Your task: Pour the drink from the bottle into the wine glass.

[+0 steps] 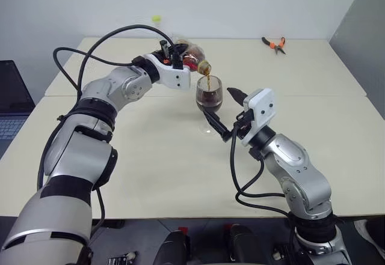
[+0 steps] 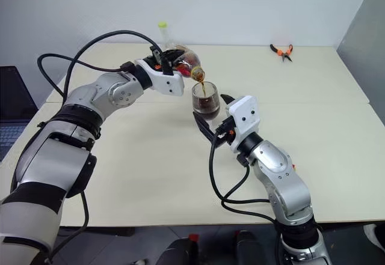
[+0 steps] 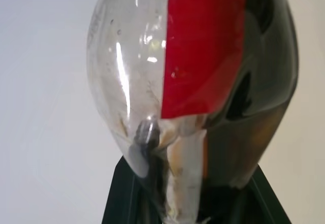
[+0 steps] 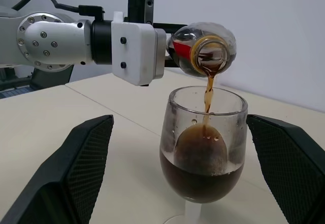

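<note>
Table [image 1: 313, 85]: large, matte cream top, two slabs butted along a seam.

Left arm reaches forward over the table, forearm roughly level, wrist rolled so the bottle [image 1: 192, 56] lies tipped on its side, mouth down toward the glass. Left gripper [image 4: 170, 41] is pinched on the bottle's bulbous body; the black fingers [image 3: 127, 193] clamp the clear plastic beside the red label [image 3: 203, 46].

Right arm is bent at the elbow, forearm angled up and toward the glass. Right gripper [image 1: 221, 112] is spread wide, its textured black pads [image 4: 81, 163] flanking the wine glass [image 4: 203, 148] on both sides without touching.

The wine glass stands upright near the table's centre: clear rounded bowl, partly full. The drink [image 4: 200, 181], dark brown, falls in a thin stream from the bottle's open mouth into the bowl.

Far corner: orange-handled pliers [image 1: 274, 44].
</note>
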